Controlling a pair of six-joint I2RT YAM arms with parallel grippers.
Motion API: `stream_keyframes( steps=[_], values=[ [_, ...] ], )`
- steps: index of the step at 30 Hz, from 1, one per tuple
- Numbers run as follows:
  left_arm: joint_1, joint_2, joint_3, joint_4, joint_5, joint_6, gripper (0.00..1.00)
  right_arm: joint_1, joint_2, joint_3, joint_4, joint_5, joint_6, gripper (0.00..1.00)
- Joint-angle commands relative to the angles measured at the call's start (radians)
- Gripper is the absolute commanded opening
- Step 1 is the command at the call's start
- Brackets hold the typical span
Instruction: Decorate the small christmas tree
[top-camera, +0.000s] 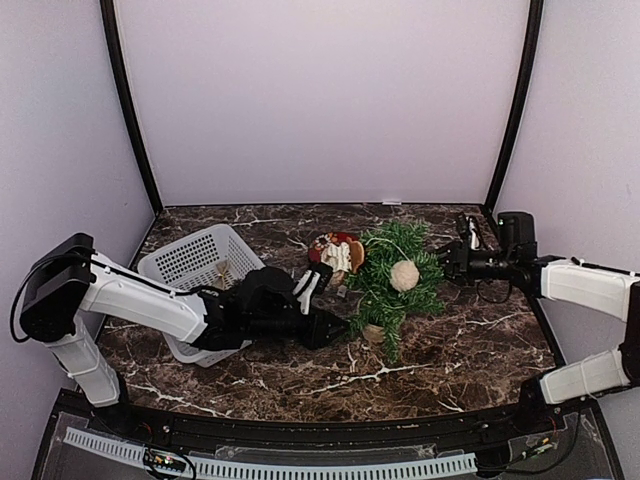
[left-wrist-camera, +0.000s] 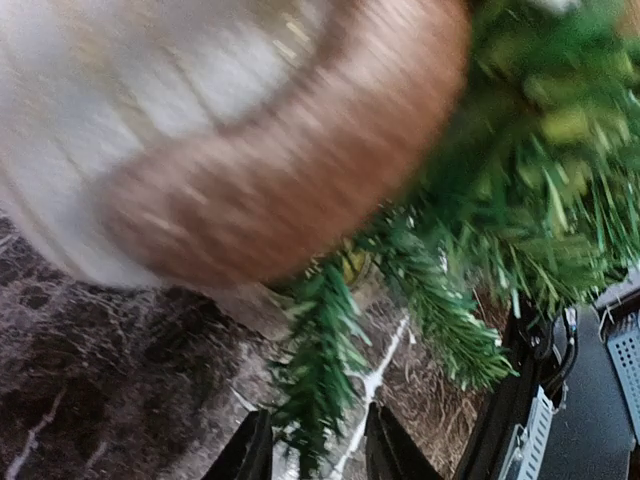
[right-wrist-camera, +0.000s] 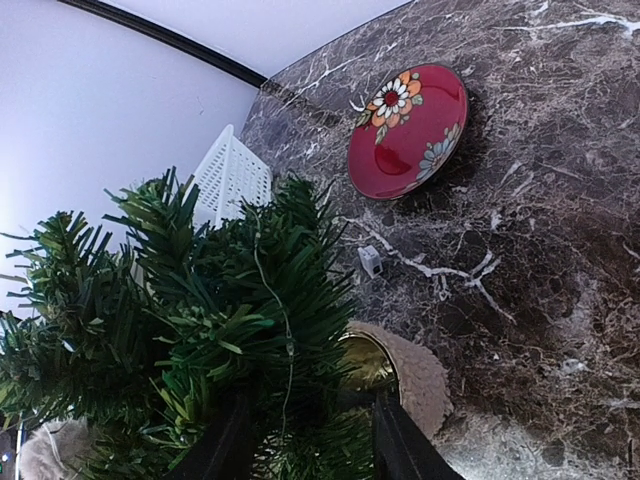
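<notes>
Overhead, my left pincer (top-camera: 335, 327) sits at the tree (top-camera: 420, 290) pot (top-camera: 372, 333); its wrist view shows jaws apart. My right pincer (right-wrist-camera: 312, 445) straddles branches (right-wrist-camera: 250, 300); whether clamped, I cannot tell.

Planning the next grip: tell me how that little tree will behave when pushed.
The tree probably tips easily: bushy top over a small pot. Its thin branches likely flex rather than carry a push. It looks light, so may slide on the table.

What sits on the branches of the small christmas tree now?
A fluffy cream ball rests on the branches of the small christmas tree. The branches facing the table are covered by needles, so anything hung there is unseen.
</notes>
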Motion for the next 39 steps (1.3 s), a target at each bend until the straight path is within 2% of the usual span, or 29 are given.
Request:
stream_keyframes(
  steps=[1, 9, 18, 27, 39],
  values=[
    [-0.048, -0.027, -0.046, 0.023, 0.047, 0.033, 0.35, 0.007, -0.032, -0.025, -0.003, 0.007, 0.009, 0.41],
    [-0.078, 0.044, -0.014, 0.045, 0.036, -0.018, 0.35, 0.008, -0.076, -0.054, -0.030, 0.011, 0.015, 0.39],
    [-0.033, 0.080, 0.072, -0.017, -0.100, -0.038, 0.34, 0.015, -0.137, -0.104, -0.052, 0.014, 0.034, 0.38],
    [0.062, 0.107, 0.110, 0.010, -0.063, -0.014, 0.33, 0.029, -0.222, -0.174, -0.044, 0.018, 0.092, 0.38],
    [0.125, 0.165, 0.174, 0.018, 0.020, 0.032, 0.32, 0.154, -0.332, -0.305, 0.075, 0.090, 0.274, 0.39]
  ],
)
